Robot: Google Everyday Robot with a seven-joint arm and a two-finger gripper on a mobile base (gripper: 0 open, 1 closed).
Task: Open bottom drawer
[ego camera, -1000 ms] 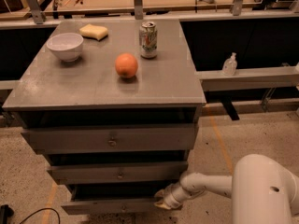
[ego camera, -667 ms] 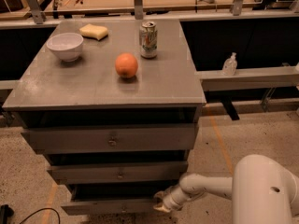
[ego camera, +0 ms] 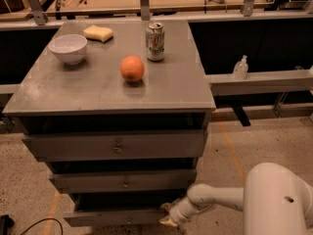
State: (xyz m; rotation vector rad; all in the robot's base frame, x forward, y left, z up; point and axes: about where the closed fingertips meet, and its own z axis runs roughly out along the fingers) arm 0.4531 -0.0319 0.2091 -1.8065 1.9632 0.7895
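The grey metal bottom drawer (ego camera: 115,217), the slimmest of three fronts, sits lowest in the grey cabinet, close to the speckled floor (ego camera: 244,146). A dark gap shows above its front panel. At the right end of that panel is the robot's hand (ego camera: 167,220), pale and tan-tipped, on a white arm (ego camera: 215,198) that reaches in from the lower right. The hand lies against or just beside the panel's right corner. Which of the two cannot be told, nor whether the closed hand has hold of anything.

Above the bottom drawer comes the mid-sized grey drawer front (ego camera: 124,181) with a small centre knob, and above that the tallest grey drawer front (ego camera: 117,146).

On the cabinet's flat grey surface (ego camera: 73,89) stand a round orange fruit (ego camera: 132,68) near the middle, an upright silver drink can (ego camera: 155,41) just behind it, a white bowl (ego camera: 68,48) at the left, and a yellow sponge (ego camera: 98,33) at the back.

A small clear pump bottle (ego camera: 240,67) stands on a grey ledge to the right. A black cable (ego camera: 34,225) lies on the floor at the lower left.
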